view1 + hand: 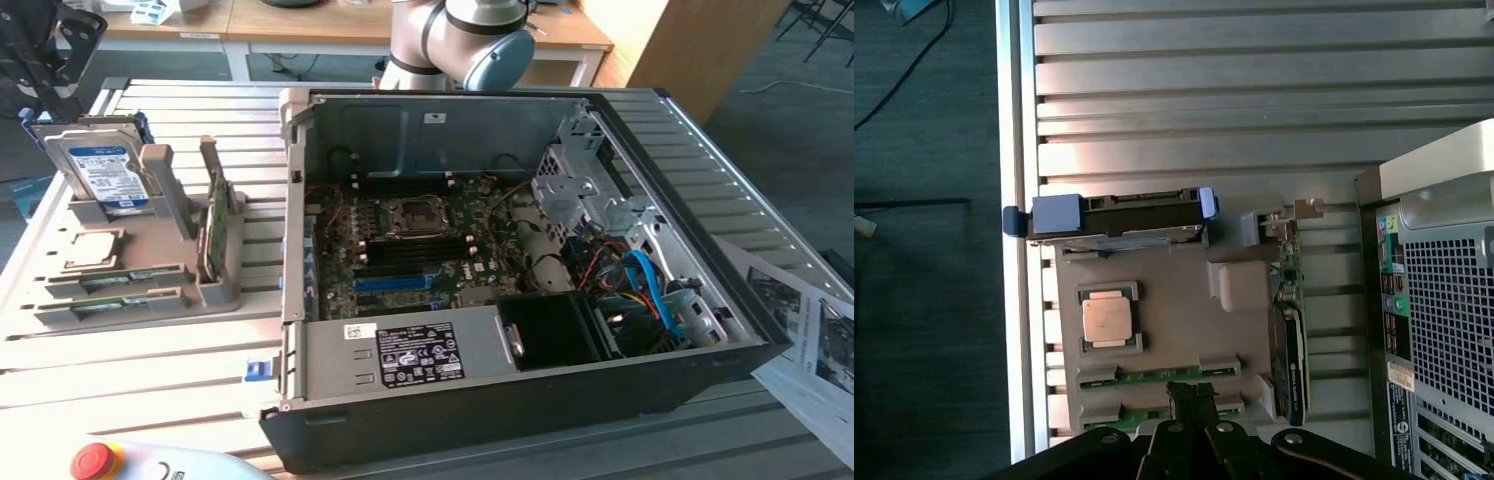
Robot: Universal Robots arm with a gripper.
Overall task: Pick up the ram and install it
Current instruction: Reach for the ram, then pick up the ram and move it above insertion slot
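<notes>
The gripper (1192,392) on the grey and blue robot arm (461,40) is hanging above the grey plastic parts tray (200,300) (1154,270), its jaws pressed together and gripping nothing. Two long, thin green circuit-board sticks are sitting edge-up in parallel holders of that tray. The first ram stick (127,277) (1154,375) is lying just beside the square silver processor chip (91,248) (1104,320). The second ram stick (114,300) (1139,413) is lying on the far side of it from the chip, and in the wrist view the dark fingertips (1180,398) are showing in front of it. A hard drive with a blue and white label (100,170) (1124,210) is standing upright at the tray's other end. A taller green card (214,225) (1291,330) is standing on edge along the tray's side nearest the open black computer case (534,400) (1444,300). The tray is resting on the slatted metal tabletop (134,370) (1204,90), at the exterior view's left of the case. Inside the case the green motherboard (461,215) is lying exposed, carrying a long blue plastic slot (400,283).
</notes>
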